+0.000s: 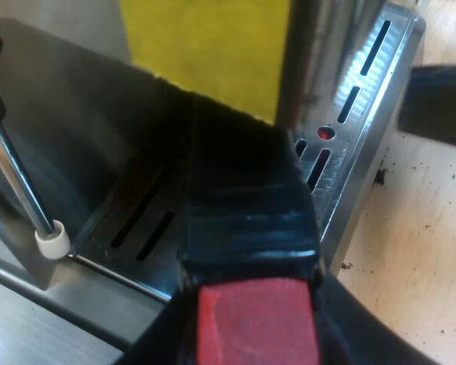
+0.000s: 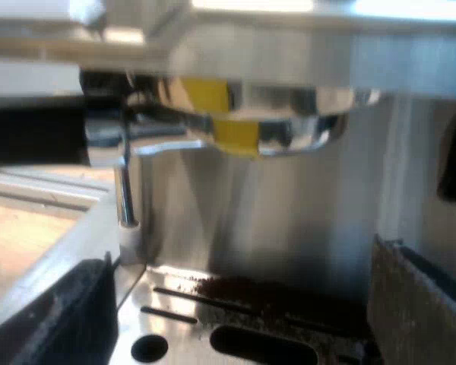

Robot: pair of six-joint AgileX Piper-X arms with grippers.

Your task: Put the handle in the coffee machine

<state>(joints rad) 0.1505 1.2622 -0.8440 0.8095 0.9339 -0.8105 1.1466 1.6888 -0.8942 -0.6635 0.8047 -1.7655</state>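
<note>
The holder's dark handle [image 1: 243, 205] with its red end [image 1: 257, 319] runs from between my left gripper's [image 1: 258, 342] black fingers [image 1: 365, 334] toward the machine, over the drip tray [image 1: 137, 228]. The fingers are shut on the handle near the red end. In the right wrist view the metal holder [image 2: 243, 129] sits up under the espresso machine's brew head [image 2: 273, 53], its dark handle [image 2: 34, 133] sticking out sideways. My right gripper [image 2: 243, 319] is open low before the drip tray [image 2: 182, 304], nothing between its fingers [image 2: 68, 312].
A steam wand with a white tip [image 1: 52, 242] hangs beside the drip tray. Coffee grounds [image 2: 243, 293] lie on the slotted tray, and more are scattered on the light wooden table [image 1: 418, 251]. A yellow patch [image 1: 213, 53] shows above the handle.
</note>
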